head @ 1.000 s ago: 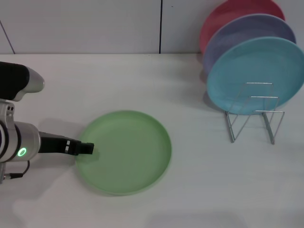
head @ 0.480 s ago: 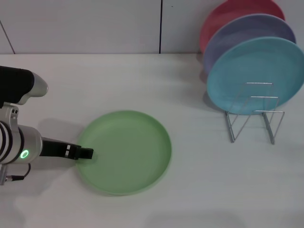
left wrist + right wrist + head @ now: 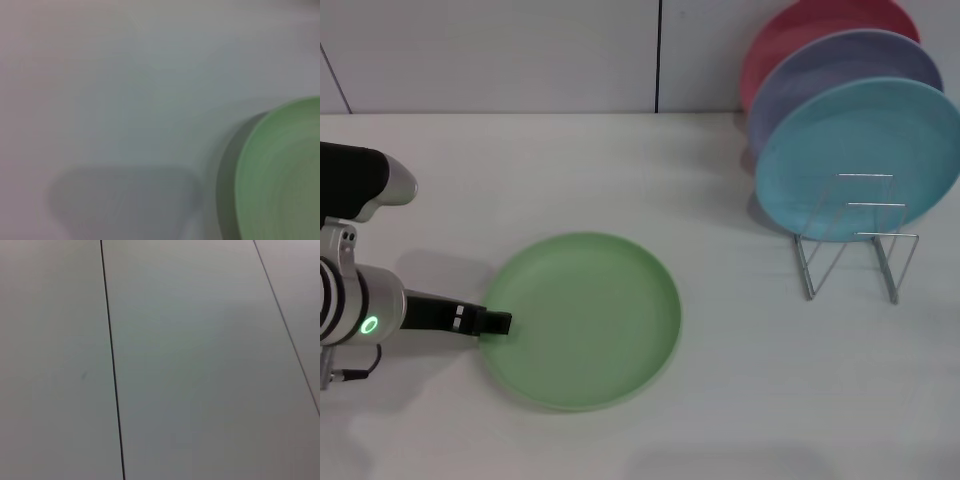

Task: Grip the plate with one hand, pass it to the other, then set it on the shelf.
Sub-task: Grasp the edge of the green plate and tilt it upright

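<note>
Reaching in from the left, the black two-finger left claw (image 3: 498, 323) on its green-ringed silver arm is seen at the rim of the round light-green plastic plate (image 3: 582, 320), which lies flat on the white surface (image 3: 740, 380); whether it is spread or pinching cannot be told. Farther right, the thin silver wire rack (image 3: 855, 245) is seen holding a teal plate (image 3: 840, 150).
</note>
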`<state>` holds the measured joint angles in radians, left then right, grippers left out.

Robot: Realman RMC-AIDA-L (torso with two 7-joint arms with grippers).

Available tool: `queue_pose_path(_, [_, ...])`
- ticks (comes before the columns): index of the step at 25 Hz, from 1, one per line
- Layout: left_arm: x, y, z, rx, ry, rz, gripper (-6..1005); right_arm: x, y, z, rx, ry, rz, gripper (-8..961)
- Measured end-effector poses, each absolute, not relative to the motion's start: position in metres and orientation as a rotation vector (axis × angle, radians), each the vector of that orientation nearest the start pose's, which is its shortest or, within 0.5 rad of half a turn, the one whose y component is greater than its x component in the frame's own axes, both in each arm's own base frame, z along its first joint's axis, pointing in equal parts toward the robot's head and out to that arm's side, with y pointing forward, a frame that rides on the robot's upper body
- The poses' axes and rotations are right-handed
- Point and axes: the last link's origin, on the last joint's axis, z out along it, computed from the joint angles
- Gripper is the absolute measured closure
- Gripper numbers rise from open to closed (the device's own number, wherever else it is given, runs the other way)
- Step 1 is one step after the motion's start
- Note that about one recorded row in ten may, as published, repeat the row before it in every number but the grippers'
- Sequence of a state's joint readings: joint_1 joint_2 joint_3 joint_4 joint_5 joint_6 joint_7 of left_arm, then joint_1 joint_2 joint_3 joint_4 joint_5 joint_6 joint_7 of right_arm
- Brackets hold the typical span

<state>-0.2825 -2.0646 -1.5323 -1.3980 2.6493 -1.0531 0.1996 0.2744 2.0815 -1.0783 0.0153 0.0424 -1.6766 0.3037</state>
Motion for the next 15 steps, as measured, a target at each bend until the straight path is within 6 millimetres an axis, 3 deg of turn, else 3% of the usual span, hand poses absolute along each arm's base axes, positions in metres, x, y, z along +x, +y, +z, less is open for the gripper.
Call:
queue_pose_path(12, [-0.2494, 0.3387, -0.0185, -2.141, -1.219, 0.195, 140, 0.3807, 0.2294, 0.0823, -1.017, 0.395, 0.832, 136])
queue_pose_path(15, [-0.2501, 0.3380, -0.0190, -2.142, -1.224, 0.200, 181, 0.3803, 0.2284, 0.0827, -1.016, 0.390, 0.834, 137])
